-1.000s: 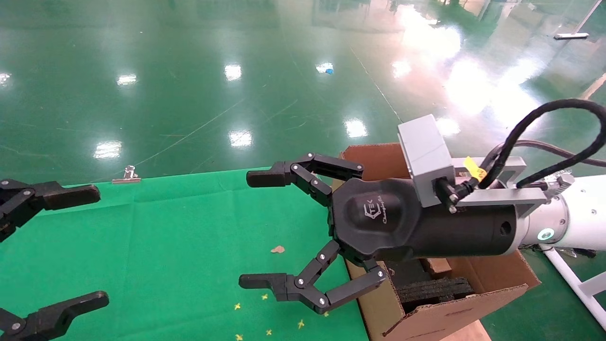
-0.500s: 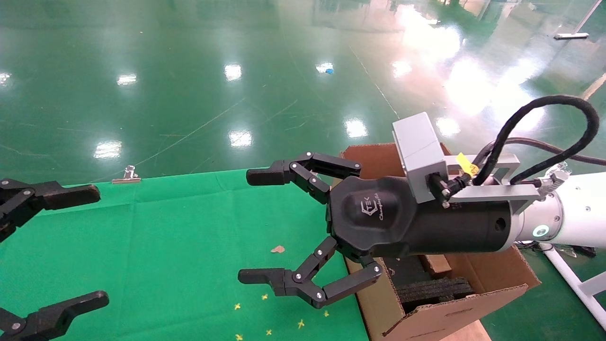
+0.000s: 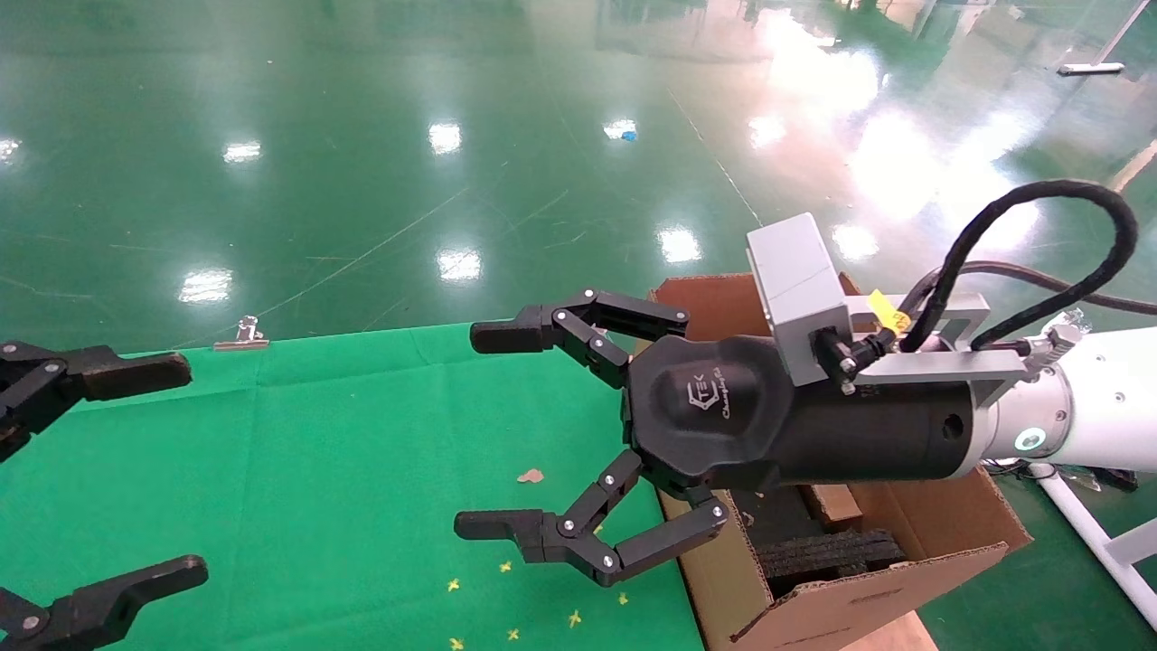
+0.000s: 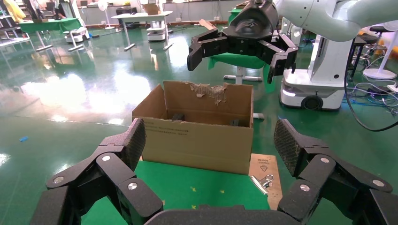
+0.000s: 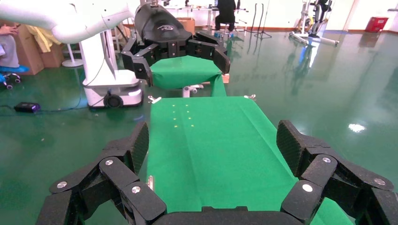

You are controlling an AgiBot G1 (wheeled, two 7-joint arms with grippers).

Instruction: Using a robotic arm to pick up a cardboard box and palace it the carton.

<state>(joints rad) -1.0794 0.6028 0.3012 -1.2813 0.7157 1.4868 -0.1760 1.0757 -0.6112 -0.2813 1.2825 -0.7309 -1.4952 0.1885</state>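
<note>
While black foam blocks (image 3: 827,551) lie inside it, carton (image 3: 913,533) gapes.

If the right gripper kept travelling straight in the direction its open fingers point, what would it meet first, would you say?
Most likely the left gripper. The right gripper points level across the green cloth-covered table, above the cloth, and its wrist view shows nothing between them. Depth is hard to judge, and it might pass slightly beside it.

Bright, even overhead lighting is provided. Strong glare patches are reflected on the glossy green floor (image 3: 380,181). Shadows are soft. Focus is sharp, with slight edge distortion in the wrist views.
</note>
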